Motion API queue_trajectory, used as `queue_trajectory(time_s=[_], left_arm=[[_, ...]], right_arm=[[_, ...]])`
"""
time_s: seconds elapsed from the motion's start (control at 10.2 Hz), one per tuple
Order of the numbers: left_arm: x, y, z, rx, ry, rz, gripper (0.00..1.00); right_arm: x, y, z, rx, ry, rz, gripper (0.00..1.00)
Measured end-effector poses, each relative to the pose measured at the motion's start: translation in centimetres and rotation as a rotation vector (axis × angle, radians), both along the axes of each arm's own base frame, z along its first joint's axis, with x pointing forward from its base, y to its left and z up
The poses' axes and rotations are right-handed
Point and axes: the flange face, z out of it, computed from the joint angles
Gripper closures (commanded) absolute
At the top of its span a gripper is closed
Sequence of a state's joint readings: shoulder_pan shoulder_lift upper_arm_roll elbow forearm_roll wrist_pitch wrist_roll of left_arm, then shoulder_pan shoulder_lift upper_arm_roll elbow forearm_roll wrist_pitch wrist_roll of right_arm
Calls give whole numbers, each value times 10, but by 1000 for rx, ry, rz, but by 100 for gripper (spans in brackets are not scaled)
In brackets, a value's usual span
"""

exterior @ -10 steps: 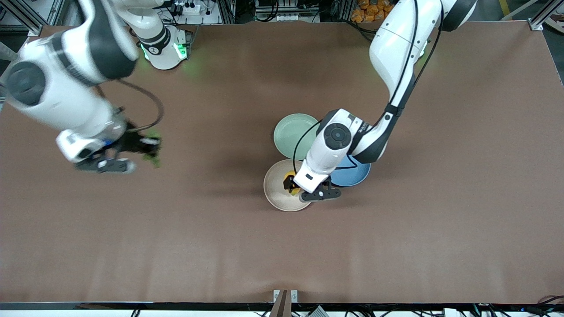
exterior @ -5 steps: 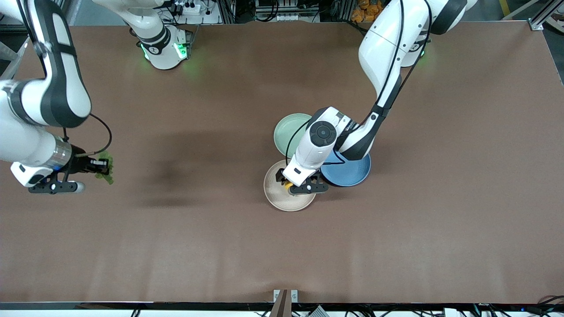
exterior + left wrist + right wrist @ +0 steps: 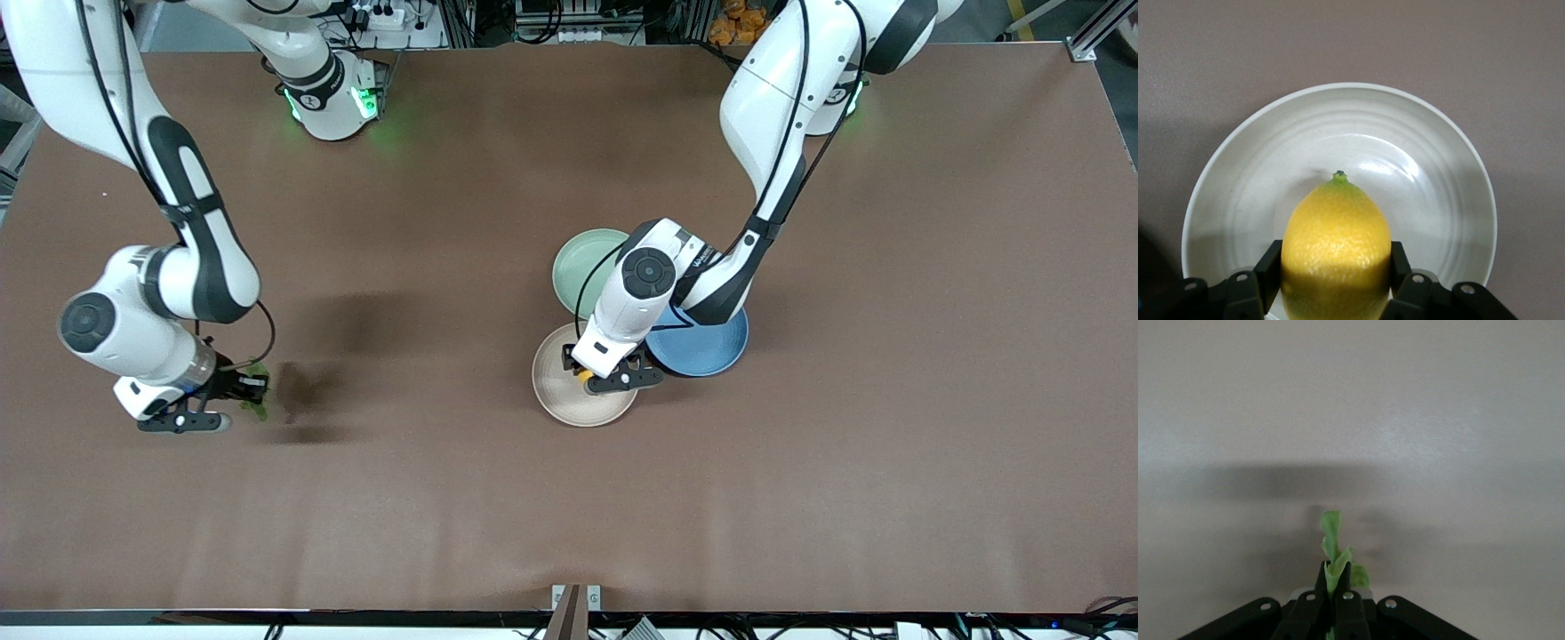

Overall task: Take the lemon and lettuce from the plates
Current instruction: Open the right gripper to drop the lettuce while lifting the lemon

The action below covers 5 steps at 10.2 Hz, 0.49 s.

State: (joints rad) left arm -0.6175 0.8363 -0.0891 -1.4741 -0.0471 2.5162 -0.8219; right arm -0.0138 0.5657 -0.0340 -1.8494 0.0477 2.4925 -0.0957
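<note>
My left gripper point(image 3: 594, 374) is shut on the yellow lemon point(image 3: 1336, 250) and holds it just over the beige-cream plate point(image 3: 560, 396); a little of the lemon point(image 3: 586, 377) shows under the hand in the front view. The plate point(image 3: 1258, 173) takes up much of the left wrist view. The pale mint green plate point(image 3: 580, 262) lies bare, farther from the front camera. My right gripper point(image 3: 252, 397) is shut on the green lettuce point(image 3: 258, 411) low over the bare table toward the right arm's end. The leaf point(image 3: 1333, 553) sticks out between the shut fingers in the right wrist view.
A blue plate point(image 3: 711, 341) lies beside the beige plate, toward the left arm's end, partly under the left arm. The three plates touch or overlap in a cluster at mid-table. Brown table surface point(image 3: 427, 498) stretches all round.
The right arm has swung nearer to the front camera and lowered, carrying the lettuce close to the table. The left gripper has barely moved and has now closed on the lemon over the beige plate.
</note>
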Motion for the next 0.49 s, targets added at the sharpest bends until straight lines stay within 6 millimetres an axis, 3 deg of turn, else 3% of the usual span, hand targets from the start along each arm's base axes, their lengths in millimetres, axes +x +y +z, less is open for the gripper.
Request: queue_trajectory(time_s=[0.1,0.2,0.3,0.49], left_arm=[[1,-1,2,-4,-4,3,100],[4,-1,7,-11,-14,6,100],[8,0,15,-18,-25,12,100],[20,11,43,-16,-39,31,100]], right_arm=[[1,1,-10,-5,-12,2,79],[3,3,-17,-10,-26,5,24],[4,4,-23,-17,-38,9,0],[5,11,-30,-31,-49,23,0]])
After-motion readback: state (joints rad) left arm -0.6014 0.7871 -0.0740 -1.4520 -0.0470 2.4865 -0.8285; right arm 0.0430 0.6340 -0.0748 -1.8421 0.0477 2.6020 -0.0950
